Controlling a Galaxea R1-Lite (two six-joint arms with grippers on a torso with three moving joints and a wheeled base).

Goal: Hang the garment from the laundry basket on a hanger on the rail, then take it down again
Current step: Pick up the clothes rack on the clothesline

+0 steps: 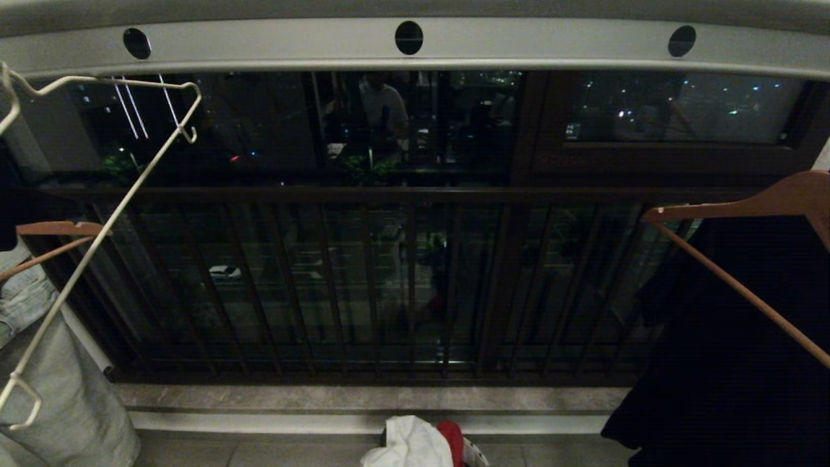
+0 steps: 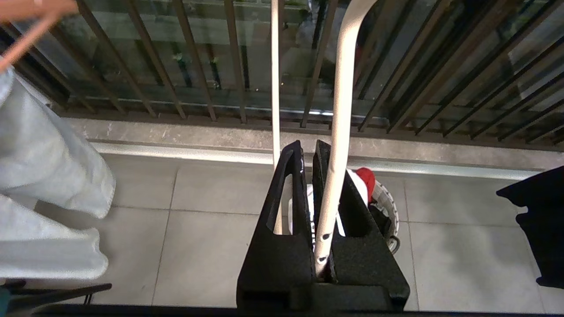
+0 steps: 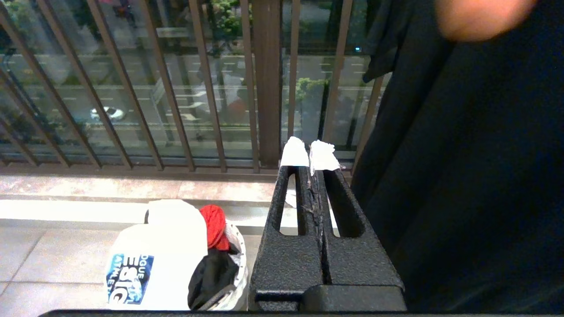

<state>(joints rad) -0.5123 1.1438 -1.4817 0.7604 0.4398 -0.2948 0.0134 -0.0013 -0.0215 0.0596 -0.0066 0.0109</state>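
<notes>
The white wire hanger (image 1: 110, 233) hangs tilted at the far left, below the pale grey rail (image 1: 519, 42) with its round black holes. In the left wrist view my left gripper (image 2: 308, 147) is shut on one wire of the hanger (image 2: 341, 110), high above the floor. Straight below it stands the laundry basket (image 2: 390, 207). The white garment (image 3: 163, 246), blue chest graphic up, lies heaped in the basket (image 3: 238, 264) and shows at the bottom of the head view (image 1: 408, 444). My right gripper (image 3: 308, 154) is shut and empty, beside a black garment.
Brown wooden hangers hang at right (image 1: 746, 207) and left (image 1: 58, 228). A large black garment (image 1: 726, 363) fills the right side and a pale grey-green one (image 1: 58, 389) the left. The dark balustrade (image 1: 389, 285) runs behind. A red item (image 1: 452, 434) lies in the basket.
</notes>
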